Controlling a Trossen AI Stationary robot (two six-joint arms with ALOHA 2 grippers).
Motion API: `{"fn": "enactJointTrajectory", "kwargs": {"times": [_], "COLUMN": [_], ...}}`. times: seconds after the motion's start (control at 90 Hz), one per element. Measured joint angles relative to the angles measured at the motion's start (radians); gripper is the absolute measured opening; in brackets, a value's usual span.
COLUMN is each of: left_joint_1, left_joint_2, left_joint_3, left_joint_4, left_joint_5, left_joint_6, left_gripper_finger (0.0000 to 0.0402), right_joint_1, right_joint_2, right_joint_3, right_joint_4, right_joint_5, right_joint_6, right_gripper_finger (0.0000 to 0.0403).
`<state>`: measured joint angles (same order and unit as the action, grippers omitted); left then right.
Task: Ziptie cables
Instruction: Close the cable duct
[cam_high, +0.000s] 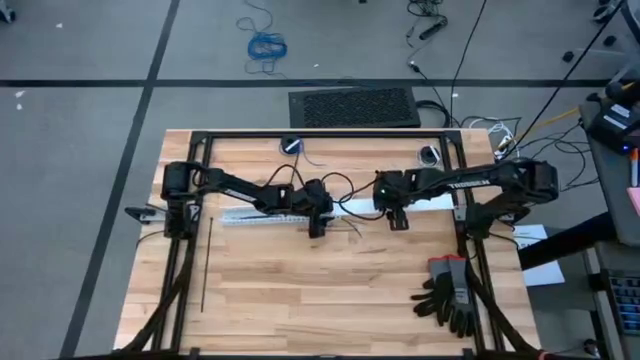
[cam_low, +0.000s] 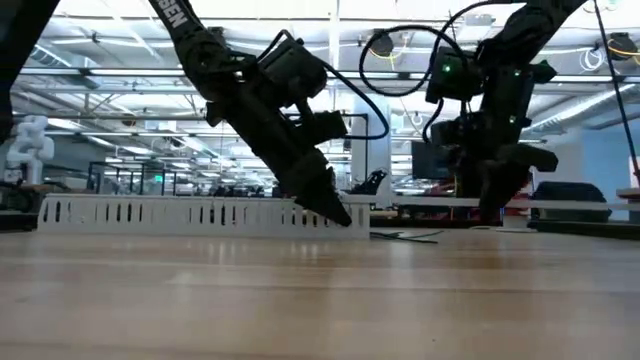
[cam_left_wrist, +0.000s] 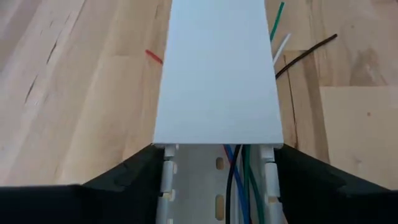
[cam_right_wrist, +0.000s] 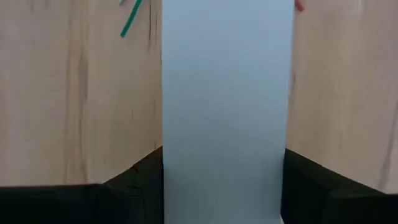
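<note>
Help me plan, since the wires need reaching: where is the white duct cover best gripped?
Probably across its narrow width, from straight above: the cover is a long flat strip lying on the duct, both long edges free. The left gripper straddles its end, the right gripper farther along.

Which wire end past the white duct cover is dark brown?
The long curved dark brown wire end, reaching farthest sideways from the white duct cover; the green and white ends are short and straight.
</note>
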<state>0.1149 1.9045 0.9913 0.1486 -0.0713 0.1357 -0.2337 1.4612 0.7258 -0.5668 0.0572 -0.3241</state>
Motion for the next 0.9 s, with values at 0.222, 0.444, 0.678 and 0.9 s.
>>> {"fn": "enactJointTrajectory", "kwargs": {"times": [0.222, 0.444, 0.678, 0.9], "left_joint_1": [0.018, 0.016, 0.015, 0.014], "left_joint_2": [0.000, 0.000, 0.000, 0.000], "left_joint_3": [-0.001, -0.002, -0.002, -0.002], "left_joint_4": [-0.014, -0.036, -0.055, -0.052], "left_joint_5": [-0.012, -0.020, -0.019, -0.019], "left_joint_6": [-0.027, -0.026, -0.026, -0.023], "left_gripper_finger": [0.0266, 0.0269, 0.0267, 0.0226], "right_joint_1": [0.025, 0.023, 0.017, -0.029], "right_joint_2": [0.039, 0.039, 0.038, 0.038], "right_joint_3": [0.002, 0.059, 0.125, 0.129], "right_joint_4": [-0.002, -0.033, -0.109, -0.128], "right_joint_5": [-0.009, 0.034, 0.111, 0.129], "right_joint_6": [-0.006, -0.020, -0.056, -0.079], "right_gripper_finger": [0.0215, 0.0215, 0.0215, 0.0215]}}
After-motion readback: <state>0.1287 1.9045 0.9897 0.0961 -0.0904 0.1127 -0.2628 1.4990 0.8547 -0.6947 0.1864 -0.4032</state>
